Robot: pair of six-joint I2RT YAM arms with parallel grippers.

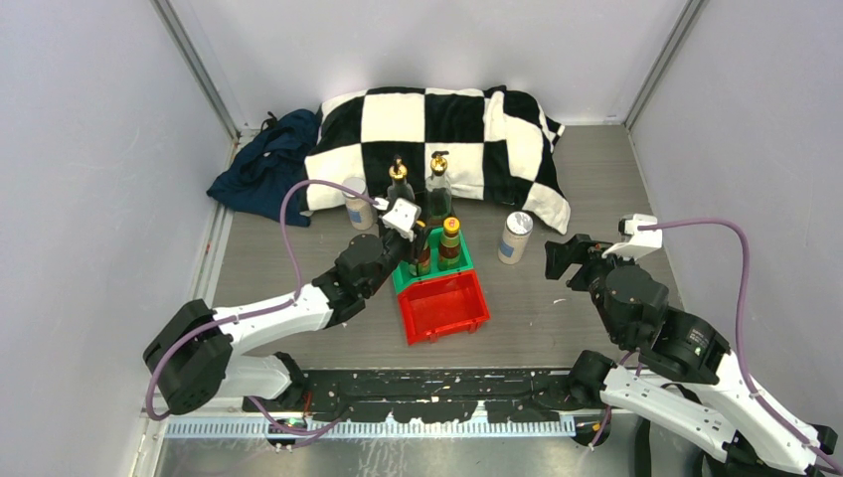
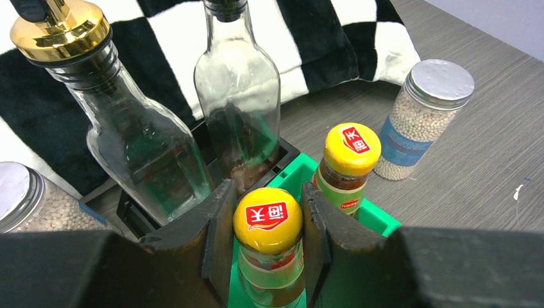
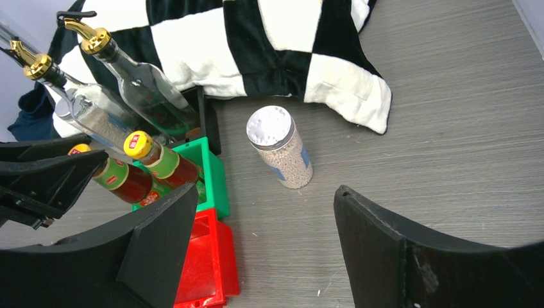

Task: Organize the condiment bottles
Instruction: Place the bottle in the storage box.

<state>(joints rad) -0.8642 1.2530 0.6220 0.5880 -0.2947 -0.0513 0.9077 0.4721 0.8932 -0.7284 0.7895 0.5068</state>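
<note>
Clamping a yellow-capped sauce bottle (image 2: 268, 221) in the green bin (image 2: 378, 221) is the left claw (image 2: 268, 200); the right claw (image 3: 265, 196) hangs spread apart near a silver-lidded shaker jar (image 3: 280, 147).

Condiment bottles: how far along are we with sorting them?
Done: both tall glass bottles stand in the black bin, and one sauce bottle stands in the green bin. In hand: the left hand is shut on the second sauce bottle at that green bin. Left: both shaker jars stand on the table, the red bin has no bottle, and the right hand is open near one jar.
</note>
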